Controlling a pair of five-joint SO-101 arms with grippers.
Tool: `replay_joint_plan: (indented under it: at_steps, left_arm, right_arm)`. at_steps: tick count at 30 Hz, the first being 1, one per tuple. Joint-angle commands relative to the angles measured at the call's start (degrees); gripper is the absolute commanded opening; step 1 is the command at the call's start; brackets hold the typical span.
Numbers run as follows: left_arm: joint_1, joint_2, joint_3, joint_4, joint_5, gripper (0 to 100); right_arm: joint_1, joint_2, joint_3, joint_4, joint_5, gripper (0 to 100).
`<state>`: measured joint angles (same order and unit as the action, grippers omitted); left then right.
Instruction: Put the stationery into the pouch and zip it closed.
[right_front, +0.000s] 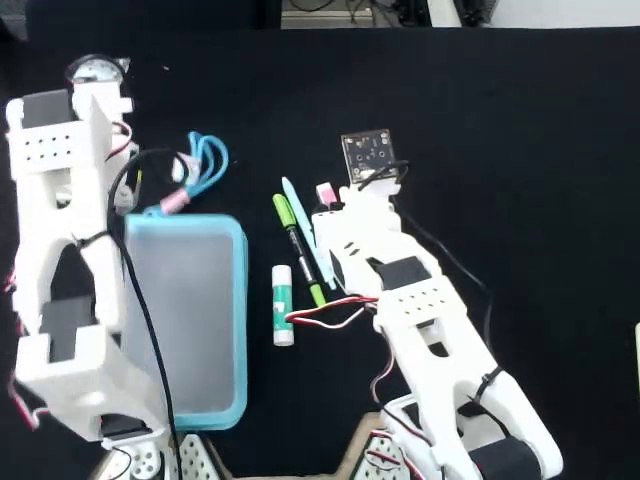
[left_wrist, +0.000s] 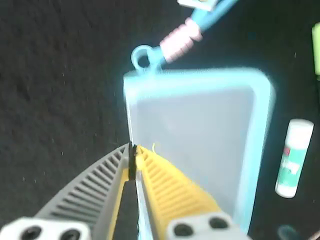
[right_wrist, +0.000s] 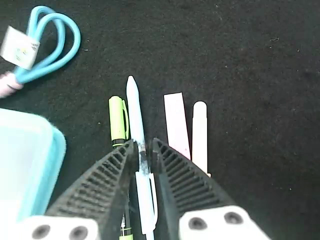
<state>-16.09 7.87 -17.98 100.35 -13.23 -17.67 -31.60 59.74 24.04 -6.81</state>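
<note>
Seen from above, the pale blue pouch (right_front: 238, 300) lies flat toward the desk's (right_front: 530, 150) front-left corner. Its long left edge sits under the left arm (right_front: 60, 250), and its looped strap (right_front: 205, 160) points at the far edge. A glue stick (right_front: 283, 305) lies just right of the pouch, not touching its rim. Beyond it a green pen (right_front: 284, 213) and a pale blue pen (right_front: 299, 215) lie side by side, their near ends just left of the right arm (right_front: 425, 300). A wide stretch of black desk runs from that arm to the right edge. From the left wrist, the left gripper (left_wrist: 131, 150) has its fingers pressed together well above the pouch's (left_wrist: 195, 80) long edge, with the strap (left_wrist: 180, 40) ahead and the glue stick (left_wrist: 292, 157) across the pouch. From the right wrist, the right gripper (right_wrist: 142, 147) is drawn narrow above the pale blue pen (right_wrist: 134, 107). The green pen (right_wrist: 118, 120) lies just beside it on the pouch's (right_wrist: 57, 145) side. A pink strip (right_wrist: 176, 125) and a white stick (right_wrist: 199, 130) lie near the other finger, and the strap (right_wrist: 75, 42) curls well apart.
</note>
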Motion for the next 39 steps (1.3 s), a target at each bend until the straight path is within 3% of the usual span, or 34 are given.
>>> replay_joint_plan:
  at_steps: [1,6,10,12,16,27,31,39]
  left_arm:
    - [0.5,-10.5,9.8,0.4,-3.4,3]
    - [0.1,-11.3,13.0,-10.1,-3.4,5]
    - [0.0,-4.8,13.1,-21.4,5.2,21]
    - [0.2,0.6,11.5,-23.3,8.4,22]
    - [-0.7,12.9,1.5,-21.3,12.1,18]
    - [-5.8,43.1,-43.5,0.8,16.4,17]
    - [-8.2,45.0,-43.8,0.7,15.5,17]
    - [-7.7,37.5,-31.3,0.7,8.4,17]
  right_arm:
    - [0.9,-0.3,-0.7,-0.9,-0.2,5.7]
    - [0.9,-0.3,-0.7,-0.9,-0.2,5.7]
    - [0.8,-0.3,-0.6,-0.9,-0.2,5.7]
    - [0.9,-0.3,-0.5,-0.9,-0.2,5.7]
    - [0.9,-0.3,-0.6,-0.9,-0.2,5.7]
    - [0.9,-0.3,-0.7,-0.9,-0.2,5.7]
    - [0.9,-0.3,-0.7,-0.9,-0.2,5.7]
    - [0.9,-0.3,-0.7,-0.9,-0.2,5.7]
